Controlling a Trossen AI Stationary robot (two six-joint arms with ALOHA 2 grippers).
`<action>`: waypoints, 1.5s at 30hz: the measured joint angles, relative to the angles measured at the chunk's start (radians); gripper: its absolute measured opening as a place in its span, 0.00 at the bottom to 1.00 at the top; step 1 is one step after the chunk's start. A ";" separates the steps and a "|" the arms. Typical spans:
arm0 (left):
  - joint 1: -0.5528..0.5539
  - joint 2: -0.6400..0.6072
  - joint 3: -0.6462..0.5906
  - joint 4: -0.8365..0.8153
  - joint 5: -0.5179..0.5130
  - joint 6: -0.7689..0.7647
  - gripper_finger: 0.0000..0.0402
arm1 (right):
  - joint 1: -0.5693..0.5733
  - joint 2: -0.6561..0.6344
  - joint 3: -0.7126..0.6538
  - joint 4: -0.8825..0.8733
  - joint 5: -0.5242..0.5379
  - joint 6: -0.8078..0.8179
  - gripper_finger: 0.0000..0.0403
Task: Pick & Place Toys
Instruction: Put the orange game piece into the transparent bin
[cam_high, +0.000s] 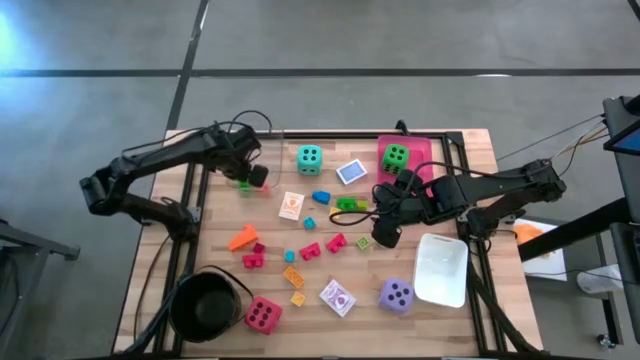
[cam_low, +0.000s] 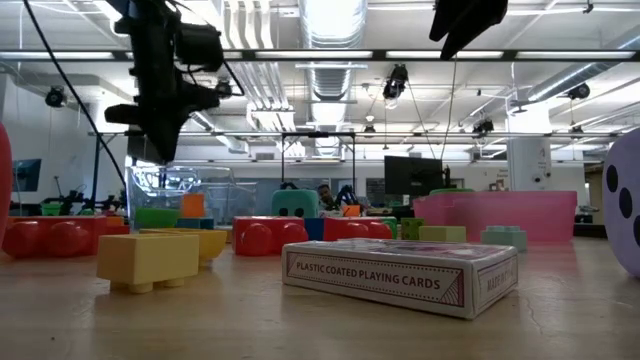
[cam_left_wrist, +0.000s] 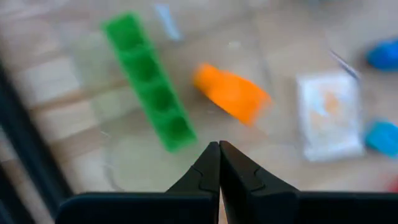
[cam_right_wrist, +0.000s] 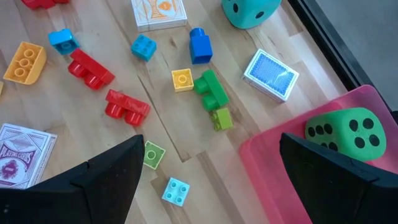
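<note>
My left gripper (cam_high: 256, 176) (cam_left_wrist: 219, 149) is shut with nothing between its fingers. It hangs above a clear tray (cam_left_wrist: 124, 168) at the table's far left, in which a long green block (cam_left_wrist: 148, 81) and an orange block (cam_left_wrist: 231, 92) lie. My right gripper (cam_high: 386, 228) (cam_right_wrist: 211, 140) stands open above loose blocks near the pink tray (cam_high: 424, 150), which holds the green die (cam_high: 396, 156). The teal die (cam_high: 309, 157), purple die (cam_high: 396, 294) and pink-red die (cam_high: 263, 315) rest on the table. Small blocks (cam_high: 310, 250) and cards (cam_high: 351, 172) lie scattered in the middle.
A round black pot (cam_high: 205, 305) stands at the near left corner and a white tray (cam_high: 441, 268) at the near right. A box of playing cards (cam_high: 337, 297) lies near the front edge. A black frame (cam_high: 190, 215) runs along the table's sides.
</note>
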 joint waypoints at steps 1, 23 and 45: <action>-0.012 -0.011 0.000 0.000 0.036 0.019 0.02 | 0.000 0.000 0.000 0.000 0.000 -0.001 0.91; -0.379 -0.037 0.000 -0.011 0.091 0.001 0.33 | 0.000 0.000 0.000 0.000 0.000 0.000 0.91; -0.588 -0.037 -0.100 0.006 0.143 -0.157 0.90 | 0.000 0.000 0.000 0.000 0.000 0.000 0.91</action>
